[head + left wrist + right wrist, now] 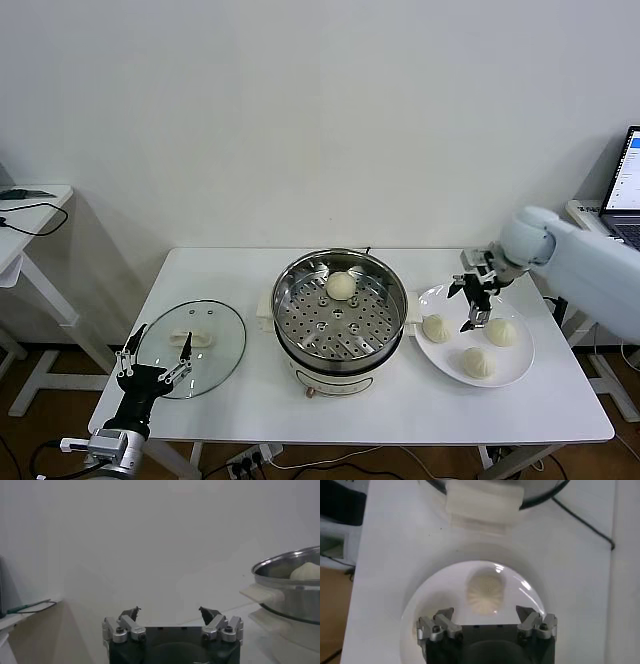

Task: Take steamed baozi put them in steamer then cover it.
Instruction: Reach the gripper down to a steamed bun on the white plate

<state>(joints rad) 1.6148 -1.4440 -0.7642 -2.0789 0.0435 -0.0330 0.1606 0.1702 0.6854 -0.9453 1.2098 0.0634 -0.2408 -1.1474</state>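
Observation:
The steel steamer (338, 312) stands at the table's middle with one baozi (341, 285) on its perforated tray. Three baozi lie on the white plate (515, 372) to its right: one nearest the steamer (435, 327), one at the right (500, 331), one at the front (477, 362). My right gripper (477, 301) is open and empty, hovering above the plate between the two rear baozi. The right wrist view shows a baozi (486, 590) just ahead of the open gripper (485, 616). My left gripper (154, 354) is open and parked by the table's front left. The steamer also shows in the left wrist view (292, 587).
The glass lid (192, 346) with a white handle lies flat on the table's left part, just behind the left gripper. A laptop (625, 195) sits off the table at the far right. A side table (25, 215) stands at the far left.

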